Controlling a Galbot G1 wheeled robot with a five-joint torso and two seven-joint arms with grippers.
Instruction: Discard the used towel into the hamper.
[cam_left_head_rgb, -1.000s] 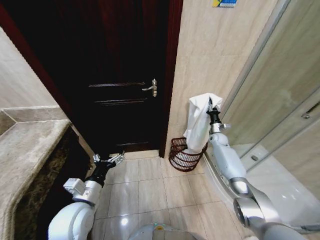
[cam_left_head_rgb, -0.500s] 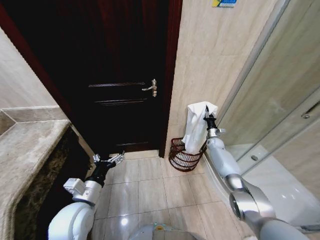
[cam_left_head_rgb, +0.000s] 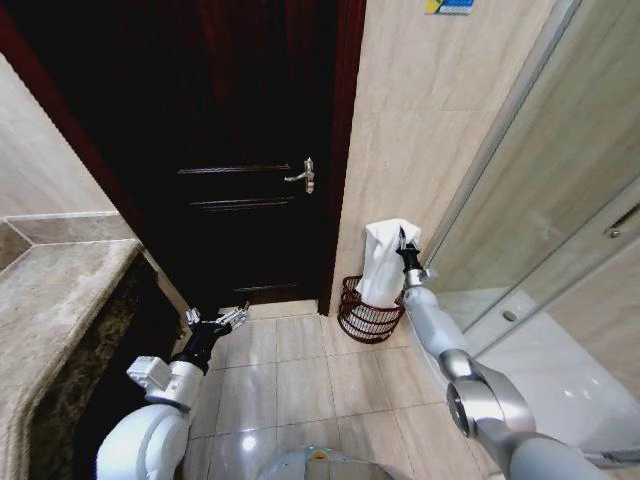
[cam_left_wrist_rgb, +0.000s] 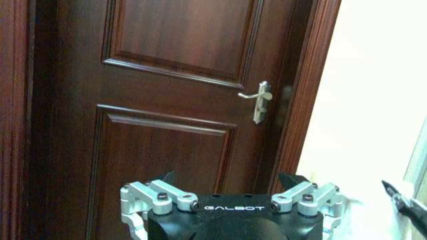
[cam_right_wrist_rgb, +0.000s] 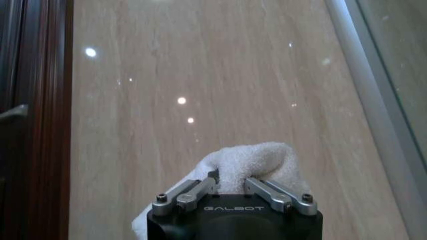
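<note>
Towel (cam_left_head_rgb: 380, 262): one, white, hanging in a long fold from the right gripper (cam_left_head_rgb: 401, 240), lower end reaching into or just over the hamper (cam_left_head_rgb: 369, 309); which of the two can't be told.

Near to far, head view:
1. Left gripper (cam_left_head_rgb: 218, 319), low over the floor tiles by the marble counter (cam_left_head_rgb: 60, 300), idle. Fingers spread apart, nothing betw. them; left wrist view shows the same open left gripper (cam_left_wrist_rgb: 227, 197) facing the door (cam_left_wrist_rgb: 180, 100).
2. Right arm reaches fwd & moves down beside the glass shower screen (cam_left_head_rgb: 540, 200). Right wrist view: right gripper (cam_right_wrist_rgb: 230, 187) closed tight on a bunched top corner of the towel (cam_right_wrist_rgb: 250, 157), cloth bulging above the fingers.
3. Hamper, one, dark red-brown wire basket on the floor at the foot of the tiled wall, just right of the door frame.
4. Door, one, dark wood, shut, w/ one metal lever handle (cam_left_head_rgb: 301, 175).

Handling (judgement): towel looks soft, limp, light, not fragile; drapes under its own wt. and gives no stiffness, so a pinch on a gathered corner or fold, as held now, suits it best. Loose end may catch on the hamper's rim.

Count: 1 towel, 1 hamper, 2 grippers.
</note>
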